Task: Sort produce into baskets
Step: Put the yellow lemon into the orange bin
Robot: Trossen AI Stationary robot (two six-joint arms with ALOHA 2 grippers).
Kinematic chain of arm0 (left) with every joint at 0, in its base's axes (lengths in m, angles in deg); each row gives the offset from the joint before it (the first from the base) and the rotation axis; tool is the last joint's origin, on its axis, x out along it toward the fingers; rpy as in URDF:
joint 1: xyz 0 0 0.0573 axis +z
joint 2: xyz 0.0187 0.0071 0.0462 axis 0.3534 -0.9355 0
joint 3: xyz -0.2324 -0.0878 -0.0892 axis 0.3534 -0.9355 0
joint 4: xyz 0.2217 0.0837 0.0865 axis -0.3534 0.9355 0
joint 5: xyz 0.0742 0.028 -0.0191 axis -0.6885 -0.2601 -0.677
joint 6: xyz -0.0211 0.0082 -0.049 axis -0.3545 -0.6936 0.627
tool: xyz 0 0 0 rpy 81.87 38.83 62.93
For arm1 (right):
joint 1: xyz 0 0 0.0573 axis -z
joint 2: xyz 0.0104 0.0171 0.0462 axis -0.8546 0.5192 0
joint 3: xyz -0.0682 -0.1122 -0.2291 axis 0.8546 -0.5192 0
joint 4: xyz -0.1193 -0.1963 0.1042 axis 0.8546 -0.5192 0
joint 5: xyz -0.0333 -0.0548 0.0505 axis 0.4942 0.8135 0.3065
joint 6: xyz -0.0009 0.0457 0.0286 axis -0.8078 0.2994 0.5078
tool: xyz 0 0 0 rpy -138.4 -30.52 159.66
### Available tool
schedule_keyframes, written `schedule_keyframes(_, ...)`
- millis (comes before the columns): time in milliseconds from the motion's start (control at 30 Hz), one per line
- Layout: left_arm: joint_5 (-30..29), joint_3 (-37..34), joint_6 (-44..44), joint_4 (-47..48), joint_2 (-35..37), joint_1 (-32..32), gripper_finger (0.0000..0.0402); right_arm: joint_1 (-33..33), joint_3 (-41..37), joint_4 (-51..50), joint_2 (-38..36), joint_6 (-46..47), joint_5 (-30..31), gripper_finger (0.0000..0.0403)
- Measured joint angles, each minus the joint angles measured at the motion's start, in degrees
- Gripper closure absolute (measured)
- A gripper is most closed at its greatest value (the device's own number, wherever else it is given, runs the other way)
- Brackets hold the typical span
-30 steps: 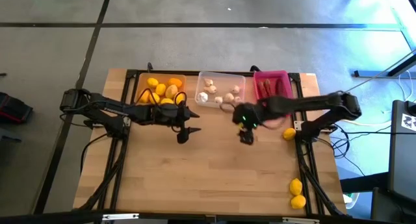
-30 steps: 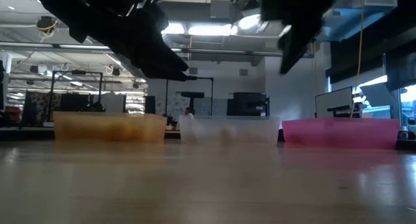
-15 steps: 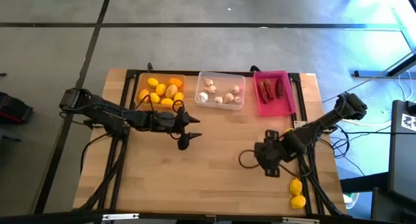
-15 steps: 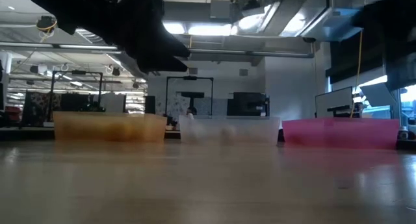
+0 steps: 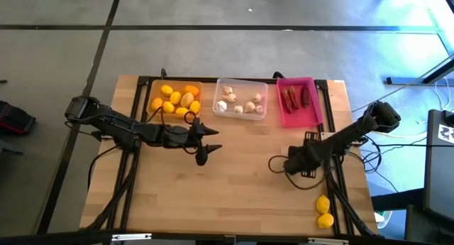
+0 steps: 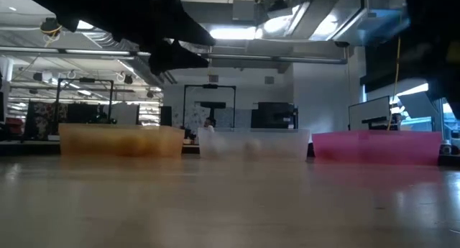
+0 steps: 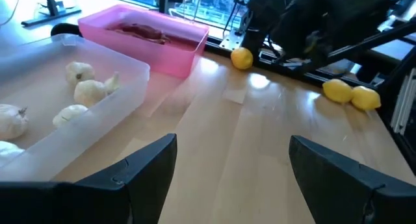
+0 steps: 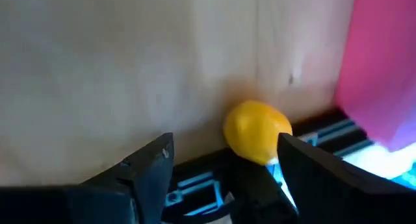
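Three baskets stand in a row along the far edge. The orange one [image 5: 174, 98] holds lemons, the clear one [image 5: 241, 99] holds garlic bulbs [image 7: 84, 87], and the pink one [image 5: 298, 103] holds red chilies [image 7: 144, 33]. My left gripper [image 7: 234, 178] hangs open over the table's middle [image 5: 207, 144], in front of the orange and clear baskets. My right gripper [image 8: 224, 172] is open and tipped down near the right edge [image 5: 296, 163]. A loose lemon [image 8: 257, 130] lies on the wood below and ahead of its fingers, untouched. Two more lemons [image 5: 324, 211] lie at the near right corner.
A black frame rail [image 8: 214, 185] runs along the table's right edge right behind the loose lemon. The pink basket's wall [image 8: 383, 68] stands close to that lemon. Bare wood stretches across the middle and near half of the table [image 5: 213, 195].
My right gripper has swung from in front of the clear and pink baskets toward the table's near right, come down and tipped to point downward over the loose lemon by the right edge. It has stayed open. My left arm has shifted slightly toward the near edge.
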Motion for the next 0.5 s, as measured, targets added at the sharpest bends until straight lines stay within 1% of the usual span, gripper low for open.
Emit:
schedule_keyframes(100,0.02,0.0,-0.19,-0.44,0.0,0.52,0.0109,3.81,-2.25,0.05,0.02,-1.03,0.84,0.0139)
schedule_keyframes(300,0.11,0.0,-0.17,0.07,0.0,0.83,0.0109,10.2,-2.59,0.26,0.02,-3.22,0.9,0.0139)
schedule_keyframes(400,1.61,0.0,-0.17,0.05,0.0,0.72,0.0109,13.64,-2.59,0.3,0.02,-5.42,-0.57,0.0139)
schedule_keyframes(500,3.55,0.0,-0.17,0.08,0.0,0.72,0.0109,16.81,-2.59,0.38,0.02,-8.32,-0.66,0.0139)
